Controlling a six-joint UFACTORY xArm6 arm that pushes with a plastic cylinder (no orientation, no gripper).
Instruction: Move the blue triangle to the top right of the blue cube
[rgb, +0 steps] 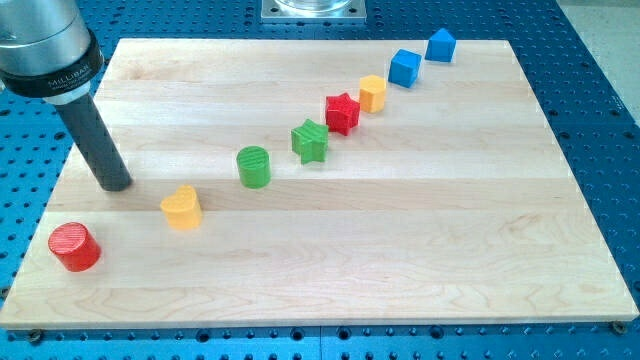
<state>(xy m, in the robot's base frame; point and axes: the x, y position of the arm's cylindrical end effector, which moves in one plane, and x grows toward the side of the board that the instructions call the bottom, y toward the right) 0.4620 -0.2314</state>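
We see a pale wooden board (400, 250) lying on a blue perforated table (590, 60), and over its left side our arm (45, 45) comes in from the view's top left, ending in the dark rod. We carry no claw at all, so there is nothing to open or close; my tip (117, 185) simply rests on the board, just above the red cylinder (75, 247) and to the left of the yellow heart-shaped block (182, 208).

The blocks run in a diagonal line from the view's bottom left to its top right: red cylinder, yellow heart, green cylinder (254, 166), green star (310, 141), red star (342, 112), a small yellow block (372, 93) whose shape we cannot make out, then the two blue ones. The blue cube (404, 68) sits near the board's top edge, and the blue triangle (440, 45) stands just beyond it, up and to the right, close but apart.

We judge the triangle is already about where the task wants it, so little or no pushing should be needed. My tip is well apart from both, at the opposite end of the row. If we do adjust, we should travel along the clear lower half of the board, keep off the diagonal line, and nudge the triangle gently from the side away from the cube, since the board's top edge is near.
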